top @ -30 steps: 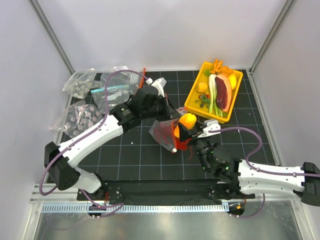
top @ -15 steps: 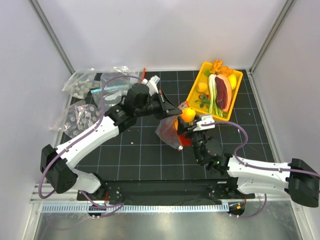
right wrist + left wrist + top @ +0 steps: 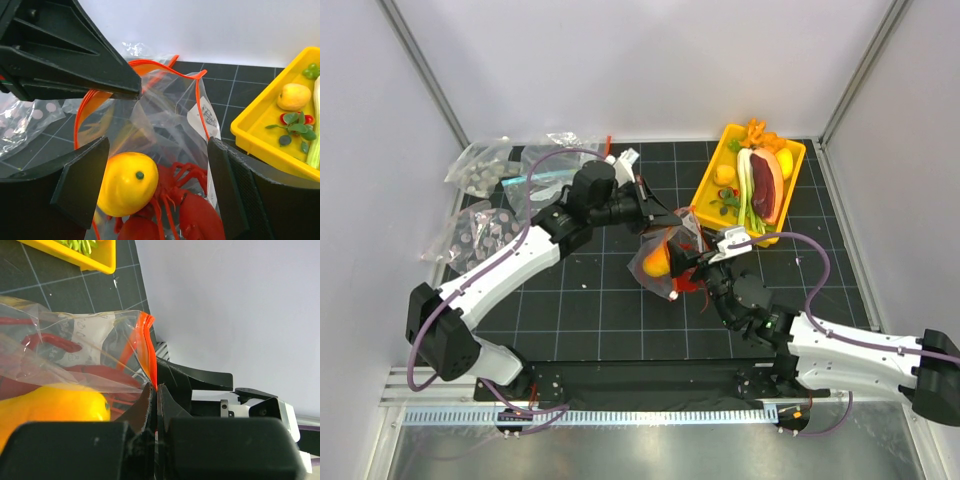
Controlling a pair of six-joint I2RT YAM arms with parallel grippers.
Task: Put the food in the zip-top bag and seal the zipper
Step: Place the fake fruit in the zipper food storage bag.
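The clear zip-top bag (image 3: 645, 270) hangs open in mid-table, held up by my left gripper (image 3: 675, 222), which is shut on the red-orange zipper strip (image 3: 146, 347). Inside the bag lie a yellow fruit piece (image 3: 127, 182) and the red lobster (image 3: 192, 212). Both also show through the plastic in the left wrist view, the fruit (image 3: 55, 405) low at the left. My right gripper (image 3: 155, 185) is open and empty just above the bag's mouth, a finger on each side of the fruit and lobster. The zipper (image 3: 201, 107) gapes in a wide loop.
A yellow tray (image 3: 704, 205) at the back right holds a leek, a dark red slab and small fruit pieces, close to the right of the bag. Bags of grey discs (image 3: 480, 235) and a blue-strip bag lie at the back left.
My right gripper held the yellow fruit over the bag; it has opened and the fruit now lies inside the bag. My left gripper still holds the bag's mouth and has barely moved.
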